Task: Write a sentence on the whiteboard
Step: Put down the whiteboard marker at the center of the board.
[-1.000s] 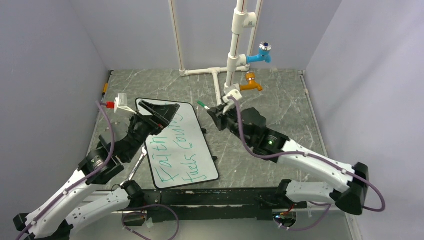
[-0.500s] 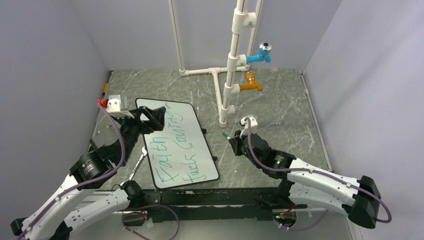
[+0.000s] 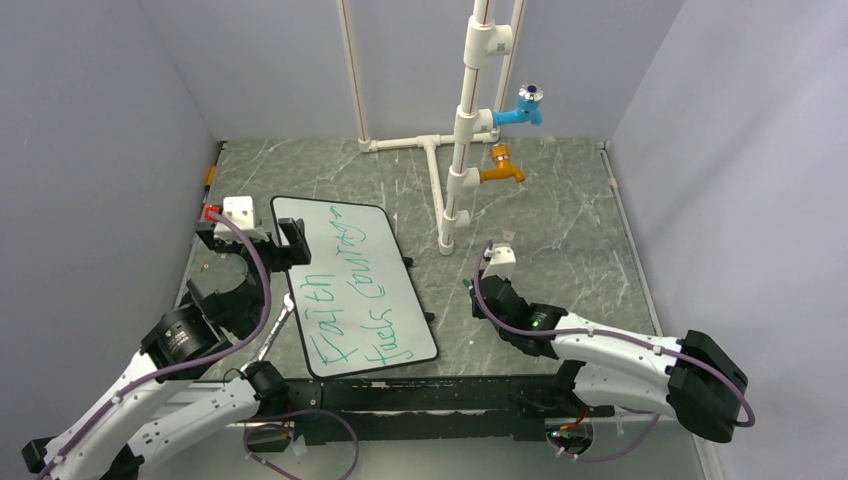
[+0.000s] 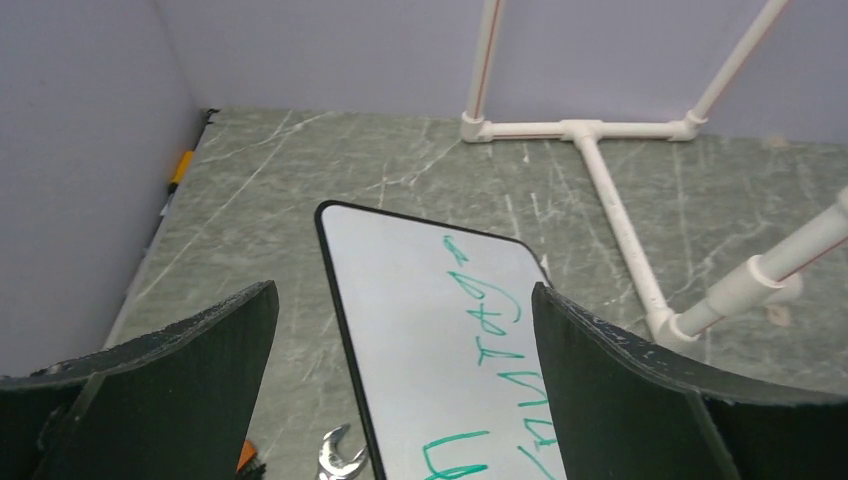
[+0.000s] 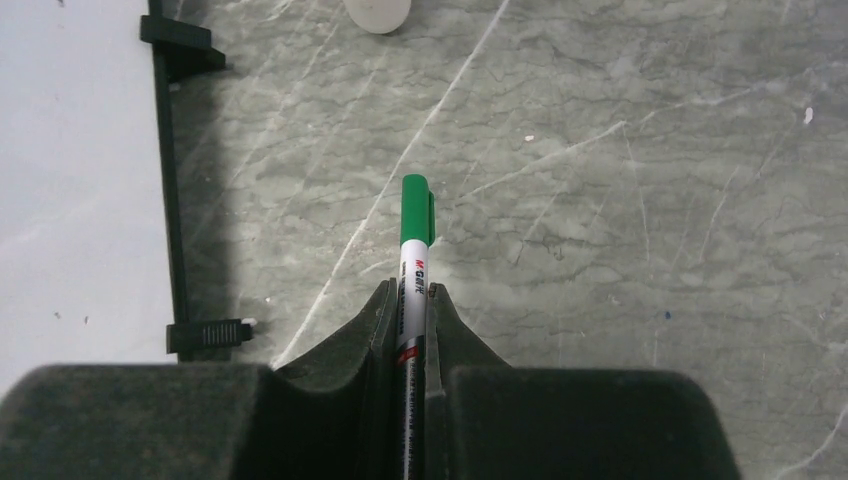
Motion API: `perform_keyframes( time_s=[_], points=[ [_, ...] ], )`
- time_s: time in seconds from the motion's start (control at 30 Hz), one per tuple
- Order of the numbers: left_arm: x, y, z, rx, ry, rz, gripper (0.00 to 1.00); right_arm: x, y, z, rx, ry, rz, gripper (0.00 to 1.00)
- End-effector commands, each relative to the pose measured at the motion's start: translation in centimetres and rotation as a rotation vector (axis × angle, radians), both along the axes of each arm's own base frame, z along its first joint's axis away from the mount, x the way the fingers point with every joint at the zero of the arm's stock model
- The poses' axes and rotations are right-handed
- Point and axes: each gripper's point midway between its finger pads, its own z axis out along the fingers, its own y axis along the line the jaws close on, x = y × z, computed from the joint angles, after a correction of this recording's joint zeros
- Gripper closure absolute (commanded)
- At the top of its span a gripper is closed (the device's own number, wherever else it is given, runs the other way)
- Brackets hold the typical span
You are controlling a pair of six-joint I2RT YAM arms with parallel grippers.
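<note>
The left gripper (image 3: 252,240) now sits back at the whiteboard's (image 3: 310,215) far left corner, no longer over its far end, with its jaws spread wider. The right gripper (image 5: 410,295), clamping the green marker (image 5: 417,215), is now away from the pipe base (image 3: 447,245), nearer and lower over the counter (image 3: 560,220).

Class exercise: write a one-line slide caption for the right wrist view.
Right gripper shut on a green-capped marker over the marble-patterned table, the whiteboard edge alongside.
</note>
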Motion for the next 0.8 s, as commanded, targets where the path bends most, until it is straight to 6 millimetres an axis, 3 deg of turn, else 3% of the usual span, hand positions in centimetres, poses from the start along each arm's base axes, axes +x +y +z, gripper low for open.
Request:
perform_keyframes(
  time_s=[0.0,0.47,0.63,0.77],
  points=[
    [-0.1,1.7,-0.7,0.055,-0.018,0.076,0.01,1.2,0.4,0.8,0.050,-0.039,-0.048,0.93],
    [-0.2,2.4,-1.3,0.065,-0.041,0.101,0.01,0.4,-0.1,-0.9,0.031,0.013,-0.054,0.44],
    [-0.4,2.6,-1.6,0.079,-0.034,0.098,0.00,0.5,-0.6,0.5,0.010,-0.011,-0.054,0.23],
    [-0.8,3.3,-1.6,0.076,-0.037,0.110,0.01,1.0,-1.6,3.2,-0.014,-0.063,-0.080,0.01]
  ],
)
